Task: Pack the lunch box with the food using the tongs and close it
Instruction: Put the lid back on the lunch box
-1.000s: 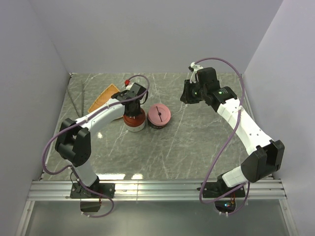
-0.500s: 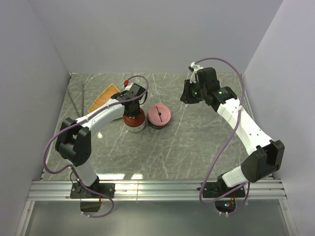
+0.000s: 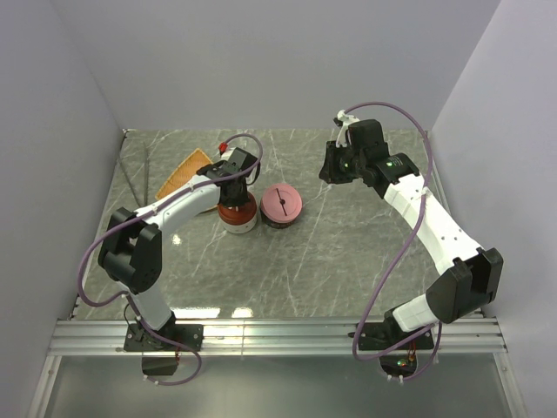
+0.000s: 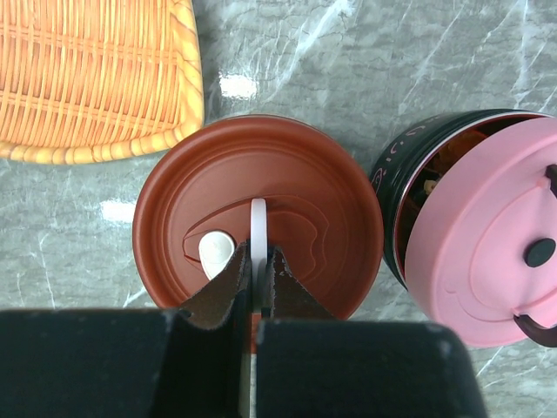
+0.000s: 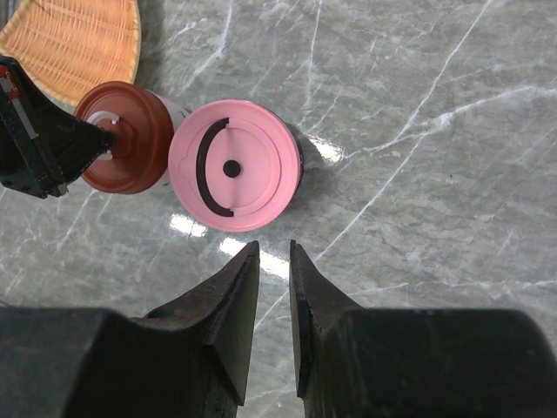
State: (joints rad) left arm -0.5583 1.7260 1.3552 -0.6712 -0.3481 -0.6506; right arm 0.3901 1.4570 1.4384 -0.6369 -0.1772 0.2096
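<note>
Seating brown lid (image 4: 291, 174), prob.: left tool (image 4: 258, 259) clamped on thin white strip (image 4: 258, 218), keep level; right tool (image 5: 273, 250) slightly apart, empty.

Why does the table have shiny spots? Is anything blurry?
Left wrist view: light glares off the table beside the brown lid. Right wrist view: more glare by the pink lid. Top view: bright patches at its near edge; nothing looks blurry.

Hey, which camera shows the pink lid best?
The right wrist view: the whole pink lid shows from above, curved handle and centre knob included. The left wrist view crops its right edge, yet shows a gap over the dark tin. The top external view shows a small pink disc.
</note>
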